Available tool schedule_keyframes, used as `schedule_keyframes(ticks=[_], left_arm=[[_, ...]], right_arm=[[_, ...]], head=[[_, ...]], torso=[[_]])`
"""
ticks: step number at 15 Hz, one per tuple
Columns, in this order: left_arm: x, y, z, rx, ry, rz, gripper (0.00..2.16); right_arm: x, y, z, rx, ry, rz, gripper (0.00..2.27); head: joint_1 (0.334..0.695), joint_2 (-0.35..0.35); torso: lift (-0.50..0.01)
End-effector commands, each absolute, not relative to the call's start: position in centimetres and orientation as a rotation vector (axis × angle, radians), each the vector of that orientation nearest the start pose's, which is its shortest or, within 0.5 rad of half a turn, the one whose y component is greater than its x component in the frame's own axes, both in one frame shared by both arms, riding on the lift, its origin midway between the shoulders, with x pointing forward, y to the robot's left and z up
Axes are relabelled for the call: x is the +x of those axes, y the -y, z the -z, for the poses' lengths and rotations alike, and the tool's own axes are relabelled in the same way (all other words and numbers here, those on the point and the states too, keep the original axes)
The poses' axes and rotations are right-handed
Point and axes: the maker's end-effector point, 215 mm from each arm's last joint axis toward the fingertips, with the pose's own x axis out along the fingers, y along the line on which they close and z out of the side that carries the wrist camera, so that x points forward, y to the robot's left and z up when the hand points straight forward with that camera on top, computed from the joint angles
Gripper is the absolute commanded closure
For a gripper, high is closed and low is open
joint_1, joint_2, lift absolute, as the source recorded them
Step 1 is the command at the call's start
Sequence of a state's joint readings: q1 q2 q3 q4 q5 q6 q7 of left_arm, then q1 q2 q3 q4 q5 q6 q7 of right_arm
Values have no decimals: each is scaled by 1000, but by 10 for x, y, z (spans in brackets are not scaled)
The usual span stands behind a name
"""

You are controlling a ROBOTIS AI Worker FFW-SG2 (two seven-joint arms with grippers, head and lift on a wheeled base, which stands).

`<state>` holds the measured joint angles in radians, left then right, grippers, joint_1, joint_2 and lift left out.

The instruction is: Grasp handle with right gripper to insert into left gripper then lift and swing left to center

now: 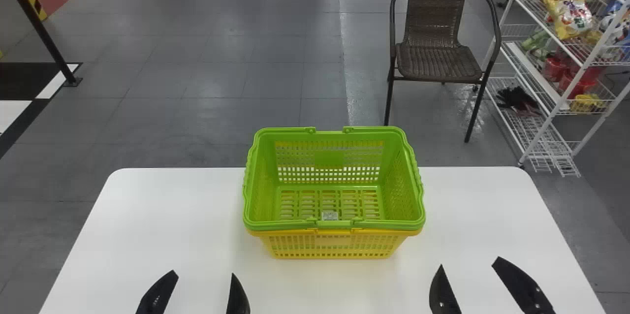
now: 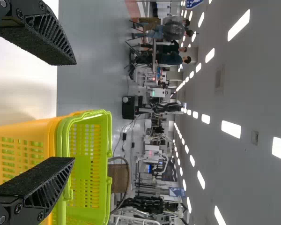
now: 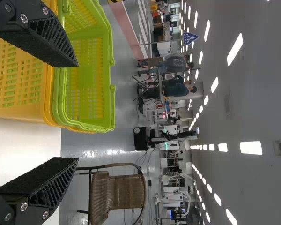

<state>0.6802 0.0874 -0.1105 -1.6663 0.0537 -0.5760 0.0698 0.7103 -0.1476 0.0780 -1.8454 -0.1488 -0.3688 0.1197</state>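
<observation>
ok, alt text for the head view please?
A green basket nested in a yellow basket on a white table; left gripper and right gripper open at the bottom edge. Behind: a brown chair and white wire rack.

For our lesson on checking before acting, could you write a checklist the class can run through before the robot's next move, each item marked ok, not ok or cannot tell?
1. Left gripper open: ok.
2. Right gripper open, ready to grasp: ok.
3. Green basket upright, nested in the yellow basket on the table: ok.
4. Near handle raised for passing across: not ok, it lies folded along the rim.
5. Right gripper on the handle: not ok, it is apart from it, on the robot's side of the baskets and to their right.
6. Green basket loose enough to lift out alone: cannot tell.
</observation>
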Motion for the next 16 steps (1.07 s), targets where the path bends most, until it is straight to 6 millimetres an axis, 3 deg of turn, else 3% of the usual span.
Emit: schedule_keyframes(ticks=[1,11,13,16], left_arm=[[333,-204,436,-45,-14,41,80],[334,-202,432,-47,-6,43,80],[341,-197,442,-18,-56,64,66],[354,-200,411,-13,6,44,73]], right_arm=[[344,189,419,75,-76,-216,107],[343,187,419,74,-77,-223,107],[343,187,419,74,-77,-223,107],[343,187,420,74,-78,-223,107]], head=[[695,24],[695,24],[695,25],[695,17]], torso=[[0],[0],[0],[0]])
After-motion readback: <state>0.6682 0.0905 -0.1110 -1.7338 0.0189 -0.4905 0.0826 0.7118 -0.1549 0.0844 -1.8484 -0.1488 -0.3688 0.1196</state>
